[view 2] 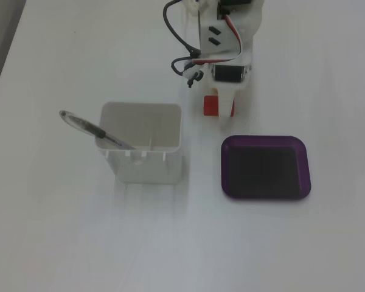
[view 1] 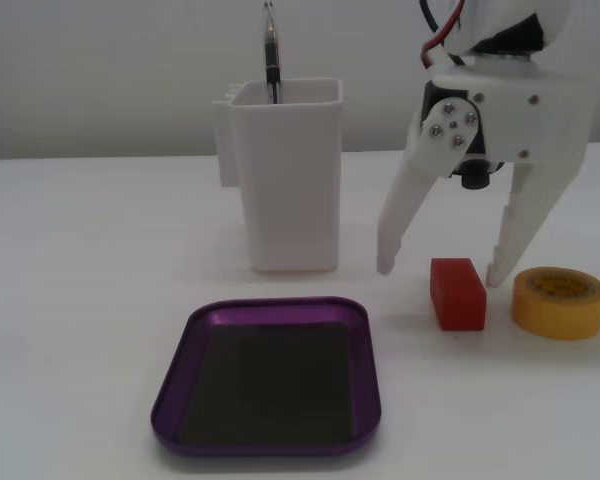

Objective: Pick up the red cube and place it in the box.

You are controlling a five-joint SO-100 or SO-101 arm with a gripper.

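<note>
On the white table (view 1: 80,300), the gripper (view 1: 440,272) hangs with its fingers spread wide, straddling the red cube (view 1: 457,292), which sits on the tabletop between the yellow tape roll (view 1: 558,301) and the purple box (view 1: 270,376). Fingertips look just shy of the table, hard to say. White container (view 1: 285,180) holds a pen (view 2: 94,130).

One red cube (view 1: 457,292), one box (view 1: 270,375), one tape roll (view 1: 559,302)
</note>
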